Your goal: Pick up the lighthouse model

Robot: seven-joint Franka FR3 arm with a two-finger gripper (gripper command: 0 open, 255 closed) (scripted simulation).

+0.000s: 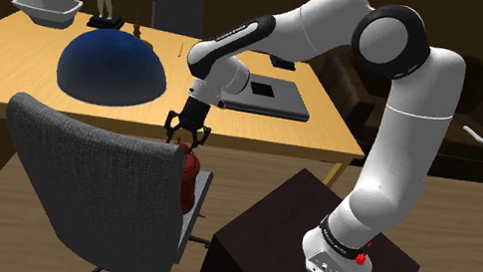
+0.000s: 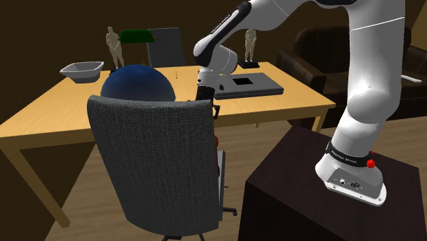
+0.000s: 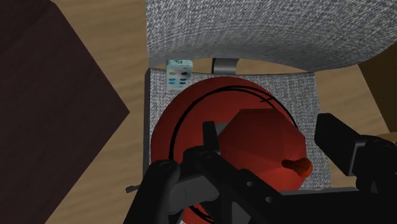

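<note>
So, shoulder view: the gripper [image 1: 187, 132] hung right above the red lighthouse model [image 1: 188, 178], which stood on the office chair [image 1: 72, 172] seat. Second exterior: the chair back blocked most of it. Wrist: fingers [image 3: 343, 149] spread apart, straddling its top, probably lined up to clamp.

Jaws stand apart with the red lighthouse model [image 3: 254, 137] between them, seen from above: round red base with black ring lines, darker faceted cap, small red knob near one finger [image 3: 350, 149]. A thin strip of seat shows between that finger and the cap; contact on the other side cannot be told. The model sits on the grey fabric chair seat [image 3: 299, 89]. Beyond the model from the jaws: grey backrest [image 3: 267, 32], small grey bracket [image 3: 222, 65] at its foot, and just beside that a small white block with coloured dots [image 3: 179, 72] on the seat. Wooden floor [image 3: 121, 38] around the chair, dark brown stand [image 3: 51, 102] off to one side.
</note>
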